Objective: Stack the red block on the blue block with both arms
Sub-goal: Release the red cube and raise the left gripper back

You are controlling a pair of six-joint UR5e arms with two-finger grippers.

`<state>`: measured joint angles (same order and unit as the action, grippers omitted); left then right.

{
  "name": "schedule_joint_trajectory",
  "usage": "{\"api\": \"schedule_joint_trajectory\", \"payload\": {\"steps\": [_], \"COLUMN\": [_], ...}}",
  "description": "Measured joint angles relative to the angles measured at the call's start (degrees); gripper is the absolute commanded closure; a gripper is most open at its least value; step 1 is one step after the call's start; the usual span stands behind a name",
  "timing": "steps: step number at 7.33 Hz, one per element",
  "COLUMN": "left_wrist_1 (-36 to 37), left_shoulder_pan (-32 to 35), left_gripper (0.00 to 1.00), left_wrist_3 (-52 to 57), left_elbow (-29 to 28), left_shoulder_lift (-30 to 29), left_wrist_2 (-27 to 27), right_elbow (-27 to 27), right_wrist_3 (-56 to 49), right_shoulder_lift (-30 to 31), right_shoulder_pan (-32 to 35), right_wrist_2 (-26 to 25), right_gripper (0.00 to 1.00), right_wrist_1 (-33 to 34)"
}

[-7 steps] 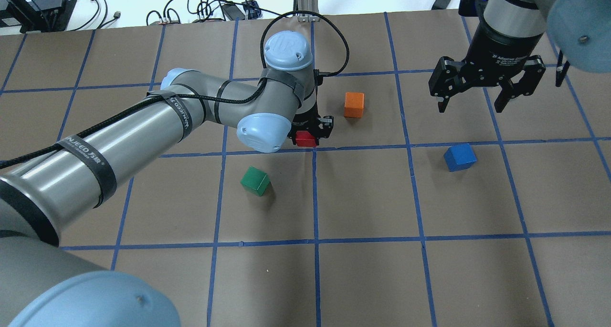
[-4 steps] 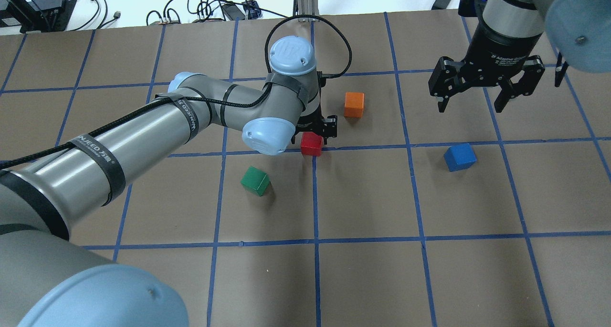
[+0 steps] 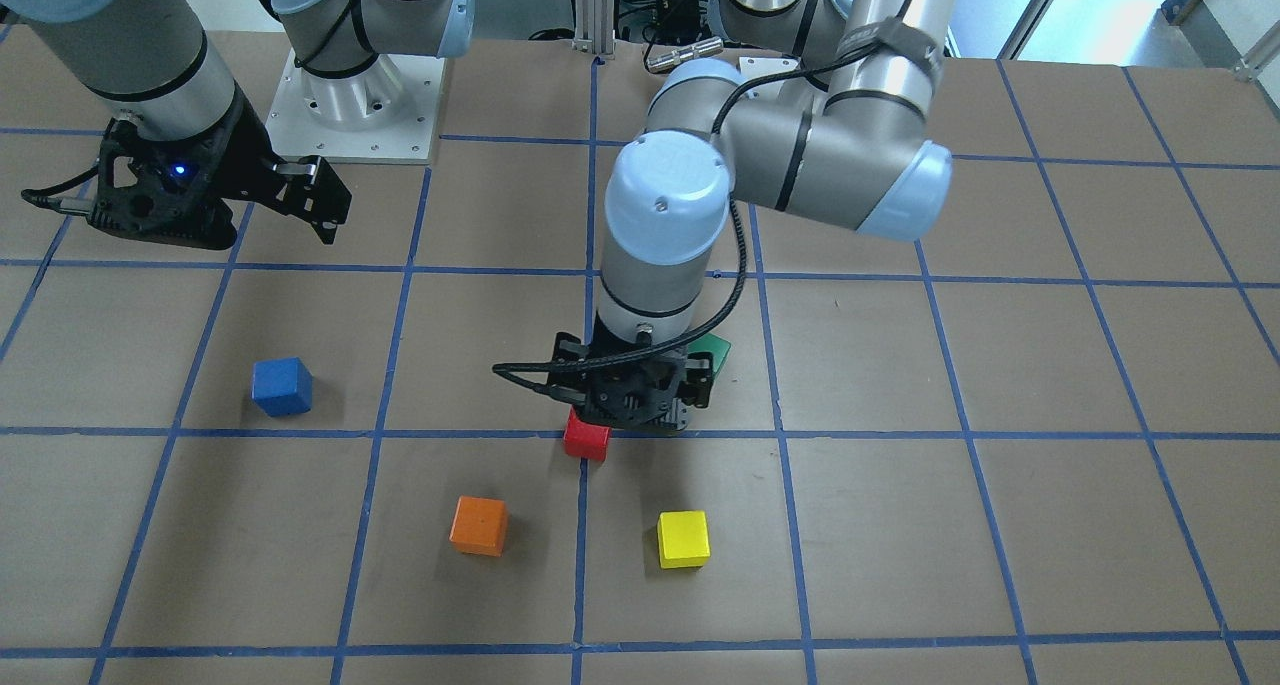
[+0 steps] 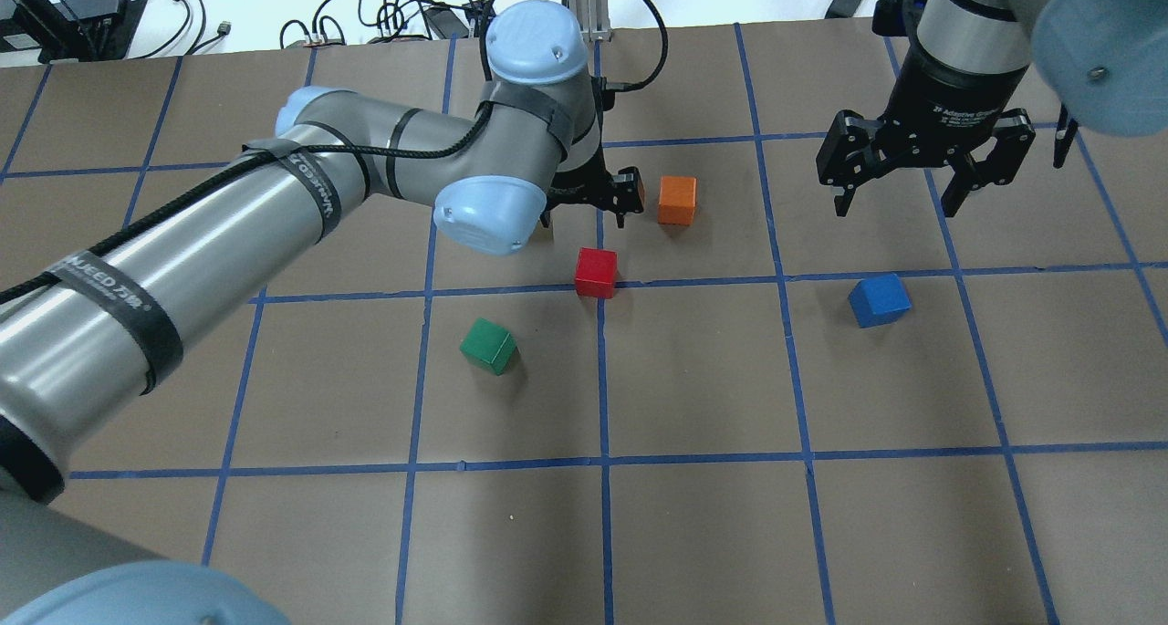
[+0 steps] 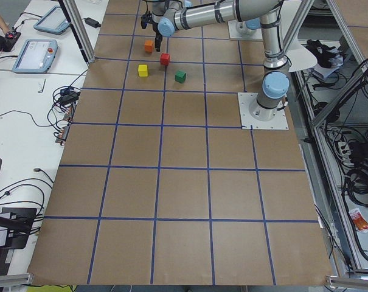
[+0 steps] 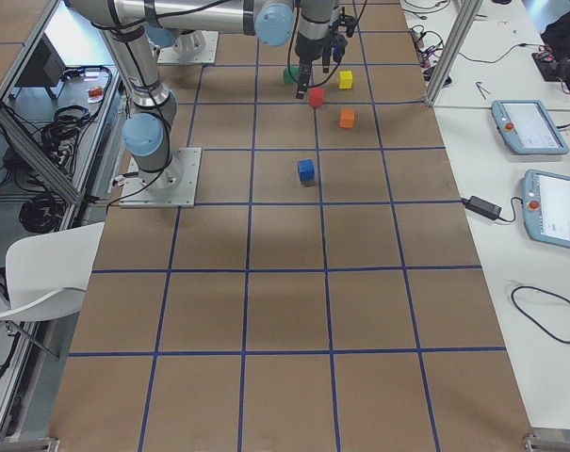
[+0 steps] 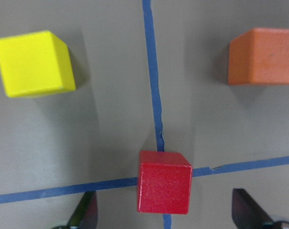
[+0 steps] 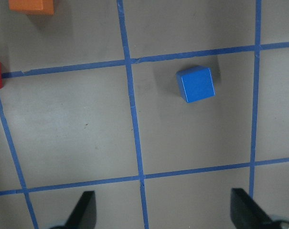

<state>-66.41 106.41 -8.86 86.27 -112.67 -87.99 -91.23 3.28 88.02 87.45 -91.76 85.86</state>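
Red block (image 4: 596, 272) and blue block (image 4: 879, 300), one each, lie apart; left fingers (image 7: 247, 212), right fingers (image 8: 82, 212) released.

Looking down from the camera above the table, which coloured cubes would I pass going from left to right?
green block → red block → orange block → blue block

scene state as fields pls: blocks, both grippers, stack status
red block: on table, on a tape crossing, not held
blue block: on table, nothing on it
left gripper: open, over red block, not touching
right gripper: open, empty, raised near blue block
other cubes: green, orange, yellow, all apart
stack: not done
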Motion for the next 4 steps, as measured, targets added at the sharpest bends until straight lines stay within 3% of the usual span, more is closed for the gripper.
{"api": "schedule_joint_trajectory", "payload": {"steps": [4], "left_wrist_1": [-17.06], "left_shoulder_pan": [-12.04], "left_gripper": [0.0], "left_wrist_3": [14.52], "left_elbow": [-1.1], "left_shoulder_lift": [15.21], "left_wrist_2": [-0.63], "right_elbow": [0.26], "right_wrist_3": [1.17], "right_shoulder_lift": [-4.23], "right_shoulder_pan": [2.08], "right_wrist_2": [0.79], "right_gripper": [0.0], "right_wrist_1": [8.3]}}
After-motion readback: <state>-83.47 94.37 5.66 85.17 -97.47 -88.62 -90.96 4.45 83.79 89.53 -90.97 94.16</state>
